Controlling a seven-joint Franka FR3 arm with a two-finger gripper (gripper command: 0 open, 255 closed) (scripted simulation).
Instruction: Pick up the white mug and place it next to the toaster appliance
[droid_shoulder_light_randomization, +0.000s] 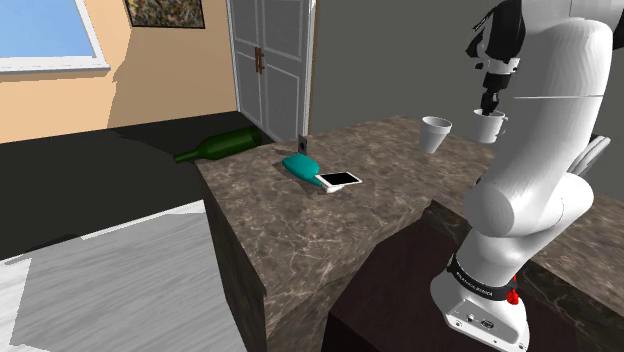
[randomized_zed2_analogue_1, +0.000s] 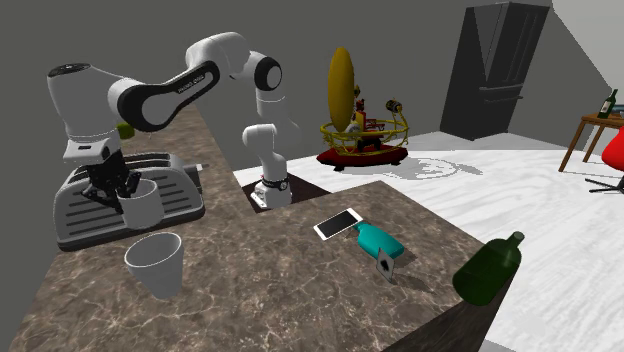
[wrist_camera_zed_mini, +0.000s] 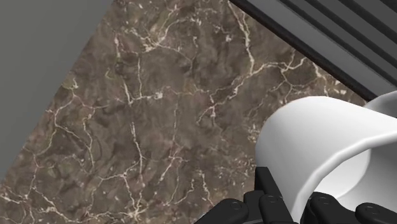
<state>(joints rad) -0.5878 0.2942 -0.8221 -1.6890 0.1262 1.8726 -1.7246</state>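
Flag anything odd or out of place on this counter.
The green bottle lies on its side at a corner of the counter, seemingly jutting past the edge; it might roll off.

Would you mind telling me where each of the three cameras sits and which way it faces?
Shoulder view: beside and behind the stand, looking over the marble counter toward the double doors; the arm rises at its right.
Second exterior view: across the counter, facing the arm, whose whole length shows, reaching toward the toaster.
Wrist view: on the hand, looking down at the counter; black fingers clasp the rim of the white mug.
Shared: all three show the gripper holding the white mug.
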